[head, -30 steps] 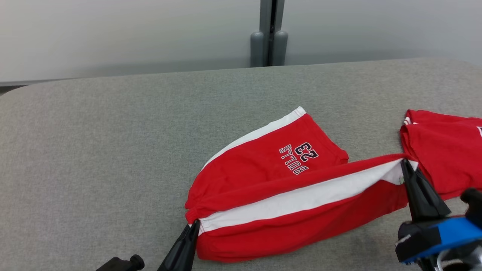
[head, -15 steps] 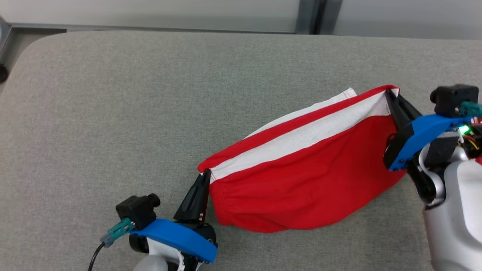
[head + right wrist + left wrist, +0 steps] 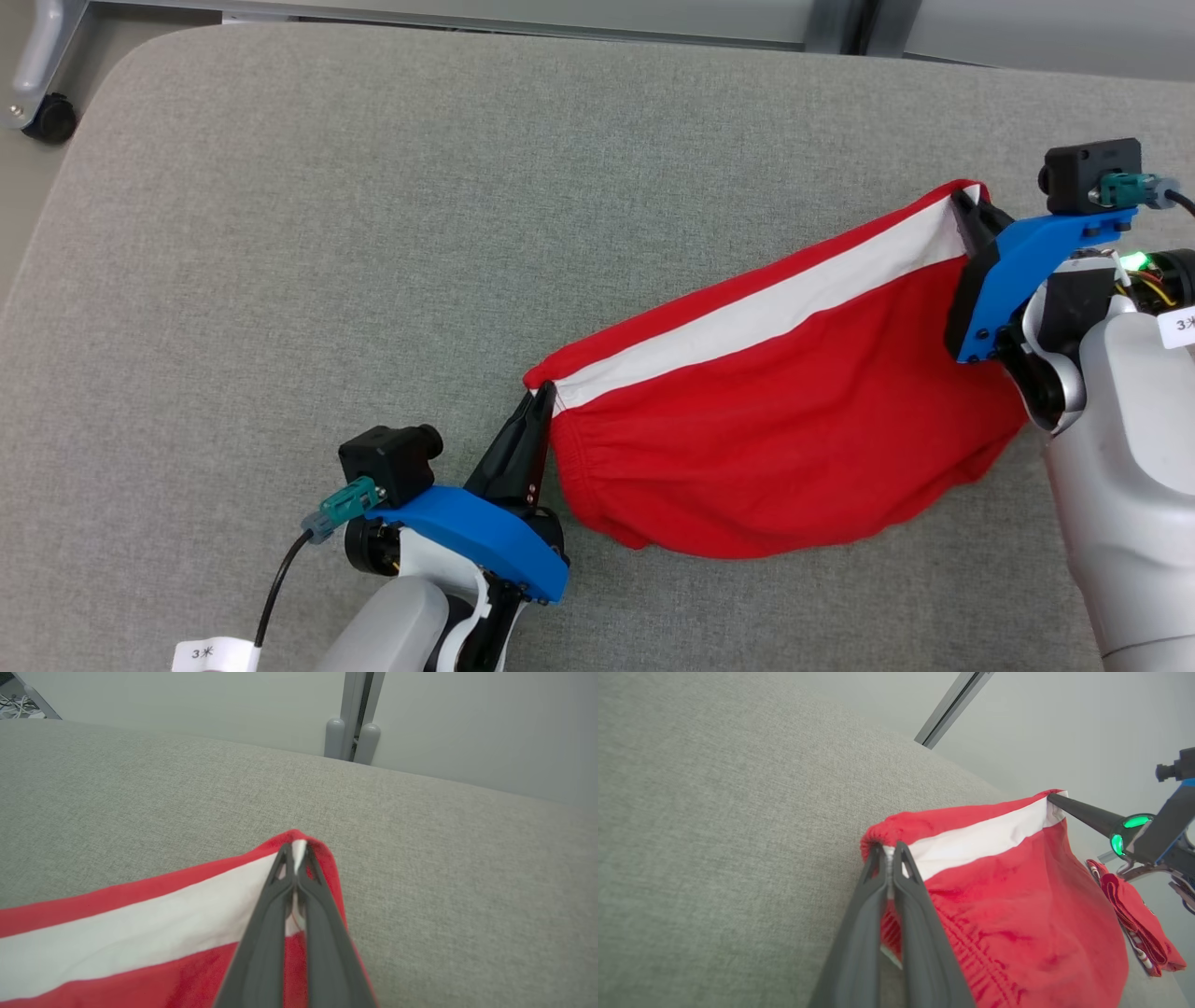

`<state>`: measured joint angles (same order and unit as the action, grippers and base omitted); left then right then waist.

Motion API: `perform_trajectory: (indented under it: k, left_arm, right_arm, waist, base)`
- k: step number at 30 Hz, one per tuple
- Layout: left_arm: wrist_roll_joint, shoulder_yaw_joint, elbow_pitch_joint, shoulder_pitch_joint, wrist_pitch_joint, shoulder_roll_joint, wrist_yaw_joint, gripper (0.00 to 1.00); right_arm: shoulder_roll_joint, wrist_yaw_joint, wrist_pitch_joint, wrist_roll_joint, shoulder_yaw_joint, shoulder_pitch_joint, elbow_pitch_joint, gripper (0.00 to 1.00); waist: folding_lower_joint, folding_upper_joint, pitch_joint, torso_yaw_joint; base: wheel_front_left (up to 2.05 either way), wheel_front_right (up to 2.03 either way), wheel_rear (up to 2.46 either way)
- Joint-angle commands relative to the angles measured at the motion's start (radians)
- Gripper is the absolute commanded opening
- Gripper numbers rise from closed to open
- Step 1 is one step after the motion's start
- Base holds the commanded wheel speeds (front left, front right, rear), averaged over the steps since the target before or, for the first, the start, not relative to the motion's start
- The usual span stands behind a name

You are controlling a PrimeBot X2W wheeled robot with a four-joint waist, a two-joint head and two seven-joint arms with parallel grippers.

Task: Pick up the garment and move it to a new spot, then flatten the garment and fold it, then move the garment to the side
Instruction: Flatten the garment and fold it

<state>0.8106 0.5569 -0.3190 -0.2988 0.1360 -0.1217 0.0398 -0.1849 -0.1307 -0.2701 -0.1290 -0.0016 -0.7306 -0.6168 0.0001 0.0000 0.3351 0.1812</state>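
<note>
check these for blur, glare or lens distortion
Head view: sharp, evenly lit, only a soft shadow under the garment. Left wrist view: green light glows, no flare. Right wrist view: the dark fingers go soft near the bottom edge.

free: grey padded table [image 3: 280, 233] open left of and beyond the red shorts [image 3: 775, 439] | obstacle: shorts stretched between left gripper [image 3: 541, 399] and right gripper [image 3: 962, 198] | obstacle: second red garment [image 3: 1134, 914] near right gripper

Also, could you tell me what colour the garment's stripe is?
White stripe on the red garment; head view shows it best.
</note>
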Motion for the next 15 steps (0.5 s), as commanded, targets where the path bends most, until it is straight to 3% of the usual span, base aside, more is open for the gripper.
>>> perform_trajectory:
  k: [1, 9, 15]
  left_arm:
    - [-0.018, 0.007, -0.003, -0.022, -0.006, -0.012, -0.007, 1.0]
    - [-0.072, 0.026, 0.056, 0.035, -0.031, -0.092, -0.052, 1.0]
    - [-0.1, -0.008, 0.158, 0.104, -0.011, -0.181, -0.106, 1.0]
  right_arm:
    - [-0.004, 0.0, 0.013, -0.007, 0.013, -0.022, -0.024, 1.0]
    - [-0.03, 0.0, 0.042, -0.069, 0.085, -0.026, -0.092, 1.0]
    - [-0.097, 0.0, 0.012, -0.133, 0.135, 0.015, -0.076, 1.0]
  waist:
    - [-0.0001, 0.0, -0.005, -0.001]
    - [-0.0001, 0.0, -0.048, -0.011]
    - [-0.0001, 0.0, -0.09, -0.015]
  base:
    - [0.0, 0.0, 0.0]
    - [0.0, 0.0, 0.0]
    - [0.0, 0.0, 0.0]
